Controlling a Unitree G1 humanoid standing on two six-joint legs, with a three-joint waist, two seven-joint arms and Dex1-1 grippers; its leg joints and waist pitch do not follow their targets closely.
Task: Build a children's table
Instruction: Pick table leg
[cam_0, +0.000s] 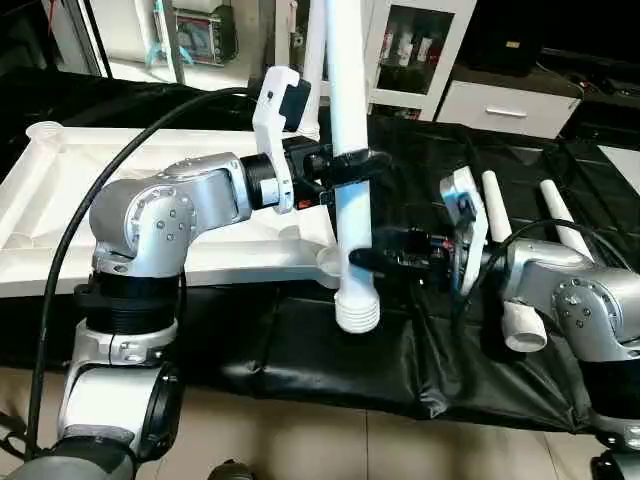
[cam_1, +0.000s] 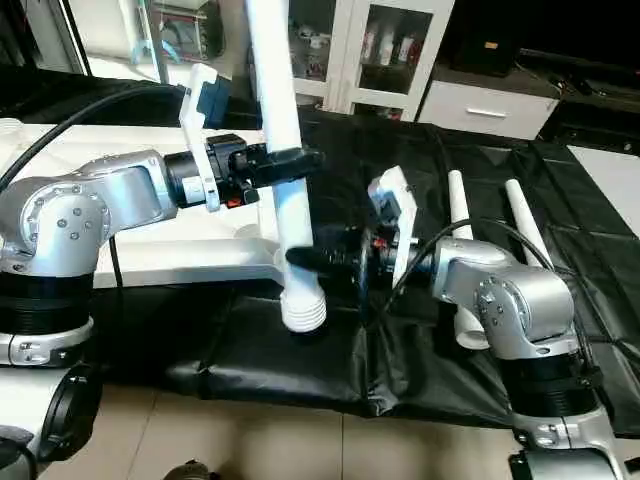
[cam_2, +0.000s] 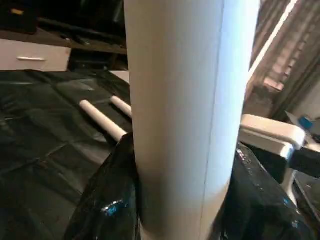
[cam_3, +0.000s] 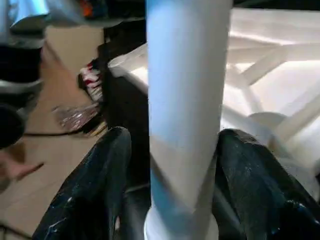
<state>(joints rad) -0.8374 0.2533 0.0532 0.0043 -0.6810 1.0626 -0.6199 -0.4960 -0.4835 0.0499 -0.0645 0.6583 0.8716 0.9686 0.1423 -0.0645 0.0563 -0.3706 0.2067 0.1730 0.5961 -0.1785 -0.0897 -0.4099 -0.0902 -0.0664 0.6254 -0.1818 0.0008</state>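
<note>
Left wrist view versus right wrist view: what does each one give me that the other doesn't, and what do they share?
Left wrist view alone: two spare legs lying on the black sheet, and a white drawer unit behind.

Right wrist view alone: the tabletop with its ribbed underside up, its round corner socket close beside the held leg, and bare floor beyond the table edge.

Both: the upright white leg standing between that gripper's own black fingers. The left gripper is closed around it; the right gripper's fingers flank it lower down, near the threaded end.

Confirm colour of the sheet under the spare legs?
Black sheet, glossy and wrinkled; clearest in the left eye view.
</note>
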